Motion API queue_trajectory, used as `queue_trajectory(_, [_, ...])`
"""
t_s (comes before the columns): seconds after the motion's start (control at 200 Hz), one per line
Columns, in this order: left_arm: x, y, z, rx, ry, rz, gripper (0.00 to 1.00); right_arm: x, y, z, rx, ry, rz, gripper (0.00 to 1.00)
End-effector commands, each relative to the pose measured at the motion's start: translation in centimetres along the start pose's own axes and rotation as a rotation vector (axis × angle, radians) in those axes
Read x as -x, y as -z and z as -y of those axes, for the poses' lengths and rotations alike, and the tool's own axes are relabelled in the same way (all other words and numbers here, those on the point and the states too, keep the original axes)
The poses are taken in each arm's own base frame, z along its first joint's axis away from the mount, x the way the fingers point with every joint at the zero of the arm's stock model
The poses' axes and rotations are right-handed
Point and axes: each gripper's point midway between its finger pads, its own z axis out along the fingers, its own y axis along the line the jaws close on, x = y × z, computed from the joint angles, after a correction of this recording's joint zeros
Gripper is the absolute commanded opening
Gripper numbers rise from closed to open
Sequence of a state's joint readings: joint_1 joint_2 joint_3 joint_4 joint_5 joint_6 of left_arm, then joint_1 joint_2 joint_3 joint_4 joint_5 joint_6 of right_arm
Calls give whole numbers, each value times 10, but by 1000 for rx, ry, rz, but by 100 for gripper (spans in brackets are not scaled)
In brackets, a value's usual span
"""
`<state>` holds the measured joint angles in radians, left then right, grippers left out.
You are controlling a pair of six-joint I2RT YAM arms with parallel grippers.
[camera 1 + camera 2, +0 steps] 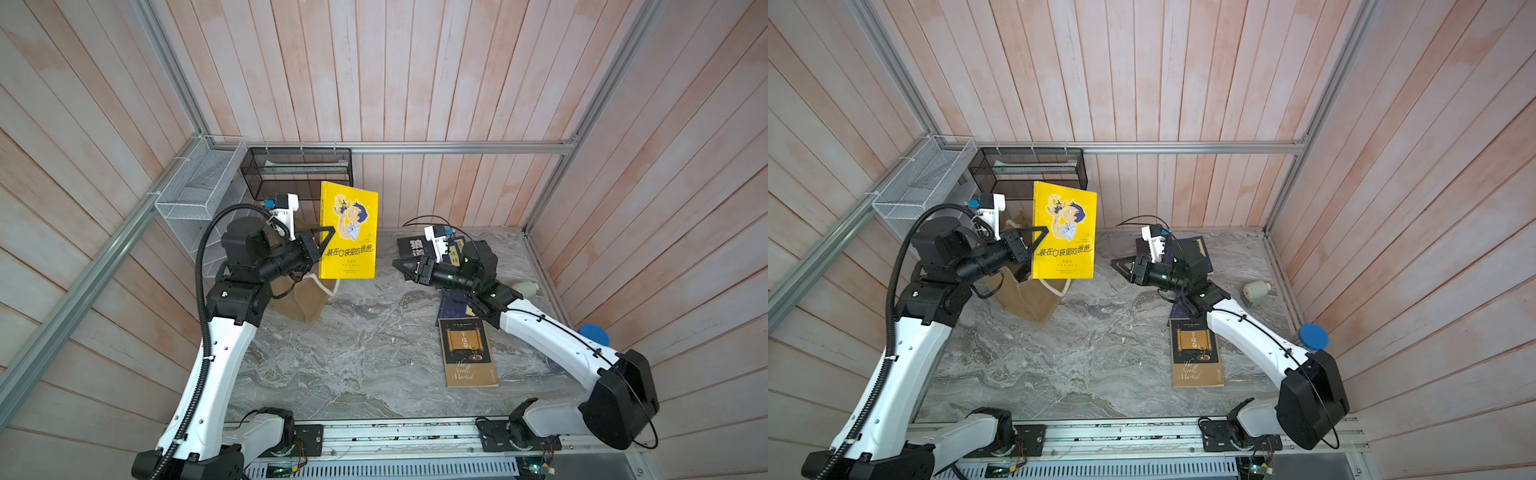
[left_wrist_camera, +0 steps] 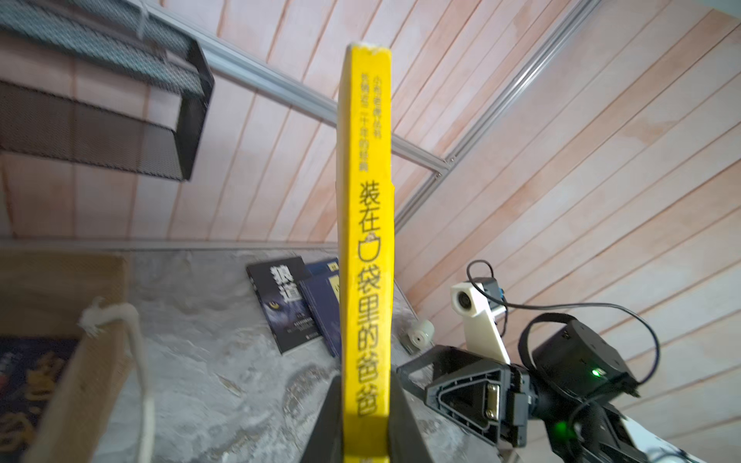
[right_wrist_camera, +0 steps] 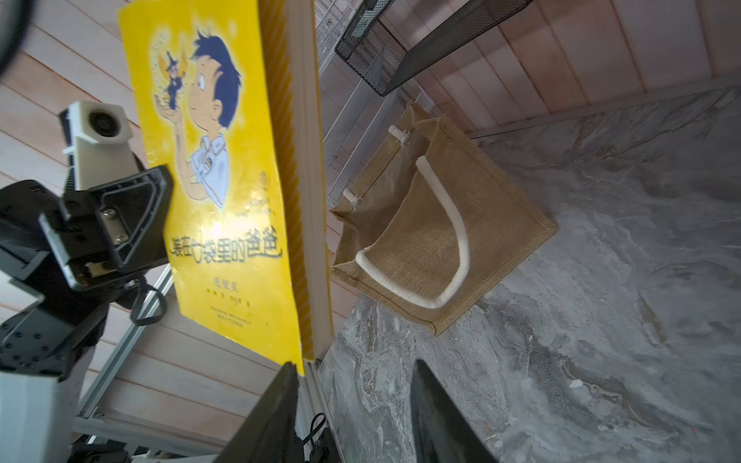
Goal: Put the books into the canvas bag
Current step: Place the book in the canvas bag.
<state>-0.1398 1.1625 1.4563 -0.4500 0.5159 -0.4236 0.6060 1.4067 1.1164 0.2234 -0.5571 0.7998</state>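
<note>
A yellow cartoon-cover book [image 1: 349,232] [image 3: 216,180] stands upright in the air to the right of the tan canvas bag [image 1: 305,301] [image 3: 441,240]. My left gripper [image 1: 326,243] [image 2: 367,385] is shut on the book's spine edge. My right gripper [image 1: 397,264] [image 3: 357,362] hangs open to the right of the book, apart from it, with nothing between its fingers. A navy book [image 2: 24,393] lies inside the bag. A brown-and-black book [image 1: 467,353] lies flat at the right. A black book [image 2: 286,304] and navy books [image 2: 322,304] lie at the back right, partly hidden by my right arm.
A white wire basket [image 1: 195,187] and a black mesh basket [image 1: 299,172] hang on the back-left walls above the bag. A small cream roll [image 1: 1258,291] and a blue-lidded container [image 1: 1313,336] sit along the right wall.
</note>
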Motion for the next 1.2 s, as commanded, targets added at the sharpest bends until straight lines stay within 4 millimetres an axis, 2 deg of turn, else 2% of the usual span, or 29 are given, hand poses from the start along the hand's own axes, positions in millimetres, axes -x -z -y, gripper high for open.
queue_trajectory(0.0, [46, 14, -15, 182, -214, 134, 0, 2, -13, 26, -135, 11, -27, 47])
queue_trajectory(0.105, [68, 19, -26, 289, -354, 187, 0, 6, -34, 25, -163, 35, -46, 47])
queue_trajectory(0.245, [73, 17, -54, 437, -518, 160, 0, 2, -69, 25, -173, 50, -82, 48])
queue_trajectory(0.52, [43, 4, -125, 589, -605, 11, 0, -8, -142, 14, -140, 75, -158, 50])
queue_trajectory(0.74, [-9, -20, -170, 602, -591, -194, 0, -13, -187, 15, -120, 50, -184, 51])
queue_trajectory(0.835, [-23, -20, -177, 606, -572, -234, 0, -17, -202, 14, -102, 36, -197, 51])
queue_trajectory(0.95, [-31, -16, -176, 604, -545, -238, 0, -20, -217, 15, -104, 41, -210, 52])
queue_trajectory(1.06, [-38, -12, -174, 597, -505, -248, 0, -29, -227, 27, -133, 22, -237, 52])
queue_trajectory(1.195, [-44, -9, -167, 580, -465, -257, 0, -41, -230, 40, -169, 1, -272, 52])
